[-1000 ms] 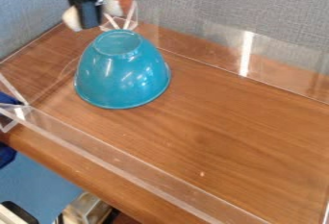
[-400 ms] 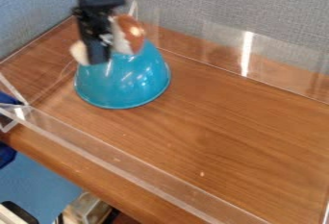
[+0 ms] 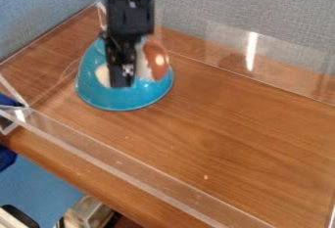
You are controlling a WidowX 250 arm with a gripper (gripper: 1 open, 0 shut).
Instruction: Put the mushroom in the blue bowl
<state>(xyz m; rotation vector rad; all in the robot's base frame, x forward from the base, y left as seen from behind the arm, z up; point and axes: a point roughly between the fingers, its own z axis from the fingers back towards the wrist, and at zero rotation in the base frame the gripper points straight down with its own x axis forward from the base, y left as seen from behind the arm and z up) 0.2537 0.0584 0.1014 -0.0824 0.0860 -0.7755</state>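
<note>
While I had the gripper [image 3: 121, 72] clamped narrowly on the mushroom [image 3: 153, 56] directly over the blue bowl [image 3: 124, 87] at ten o'clock on the wooden table [image 3: 236, 124], I judged the placing step underway, needing the bowl turned upright before a release.

The counter [image 3: 222, 114] is a brown wooden surface with a visible grain, running from the far left to the near right of the scene. A low clear acrylic wall [image 3: 131, 163] fences it along the near edge, with more clear panels at the left end and along the far side (one upright pane stands near the far right corner). Directly on the wood, towards the far left, sits the blue bowl [image 3: 137, 93], glossy and dome-shaped, its wide side down on the counter. The stretch of wood right of it shows only soft reflections.
</note>
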